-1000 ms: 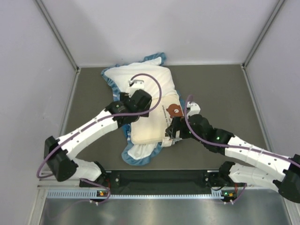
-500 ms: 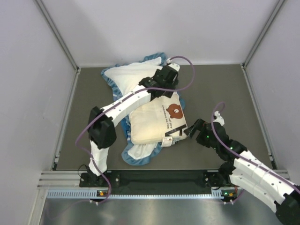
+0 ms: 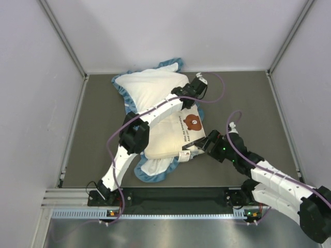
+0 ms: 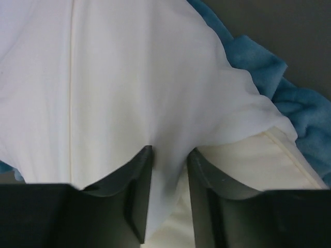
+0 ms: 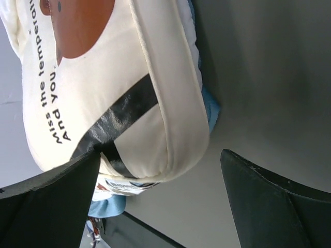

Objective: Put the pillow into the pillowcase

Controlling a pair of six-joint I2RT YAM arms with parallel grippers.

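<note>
The cream pillow [image 3: 173, 137] with its brown bear logo [image 3: 192, 122] lies half inside the pillowcase [image 3: 147, 88], which shows its white inside and blue ruffle. My left gripper [image 3: 187, 101] reaches over to the case's far-right edge. In the left wrist view its fingers [image 4: 169, 150] pinch a fold of the pillowcase's white fabric [image 4: 129, 77], with the pillow's seam [image 4: 258, 160] just beside. My right gripper [image 3: 200, 147] stands open at the pillow's near-right corner. In the right wrist view that corner [image 5: 155, 119] sits between the spread fingers [image 5: 160, 154].
Dark grey table mat [image 3: 243, 103] is boxed in by white walls on three sides. A bunch of blue ruffle [image 3: 155, 173] pokes out at the pillow's near end. The arms' mounting rail [image 3: 176, 196] runs along the near edge.
My left arm swung from the pillow's left side across to the case's far-right edge and its jaws closed on the white fabric. My right gripper backed off, then returned to the pillow's corner.
</note>
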